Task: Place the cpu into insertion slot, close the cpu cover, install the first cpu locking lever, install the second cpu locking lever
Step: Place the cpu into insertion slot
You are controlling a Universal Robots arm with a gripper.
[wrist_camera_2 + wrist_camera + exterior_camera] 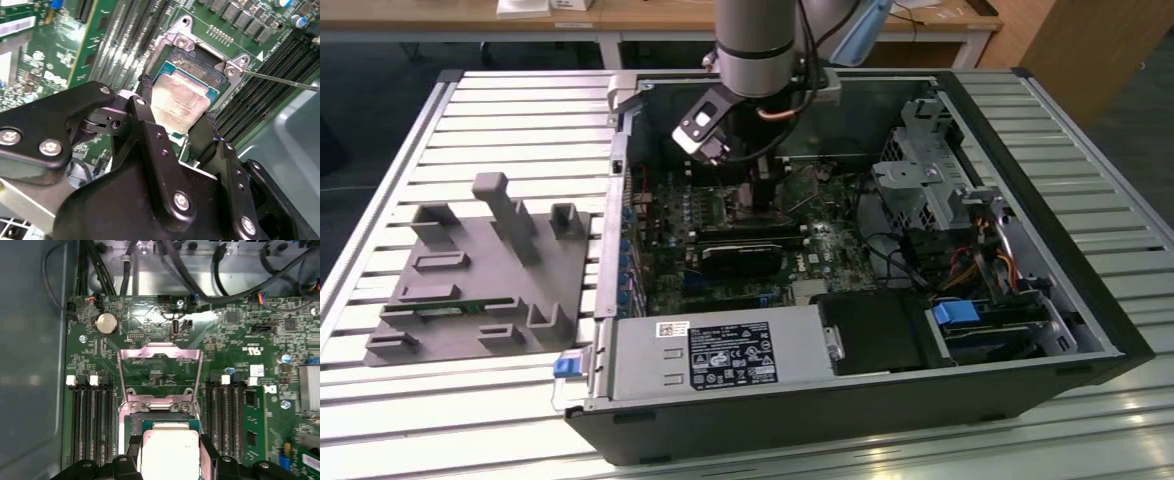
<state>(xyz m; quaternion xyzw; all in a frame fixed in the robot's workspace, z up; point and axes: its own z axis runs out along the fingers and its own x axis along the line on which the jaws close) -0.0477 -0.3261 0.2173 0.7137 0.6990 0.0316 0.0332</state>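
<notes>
My gripper point(761, 203) reaches down into the open computer case point(1067, 290), over the green board. In both wrist views the cpu point(180, 102) point(170, 450), a flat silver square on a green base, sits between my two black fingers point(146, 82), which press against its opposite edges. It lies at the insertion slot point(202, 59), whose black frame shows around its far edge. The cpu cover point(160, 354), a silvery windowed frame, stands swung open just beyond the slot. A thin metal locking lever point(282, 81) sticks out sideways, unlatched.
Black memory slots point(92, 425) flank the socket on both sides, and a coin battery point(107, 324) lies beyond. A black heatsink block point(740, 257), the power supply point(707, 355) and a drive cage point(921, 170) crowd the case. A grey fixture point(480, 270) stands on the exterior view's left.
</notes>
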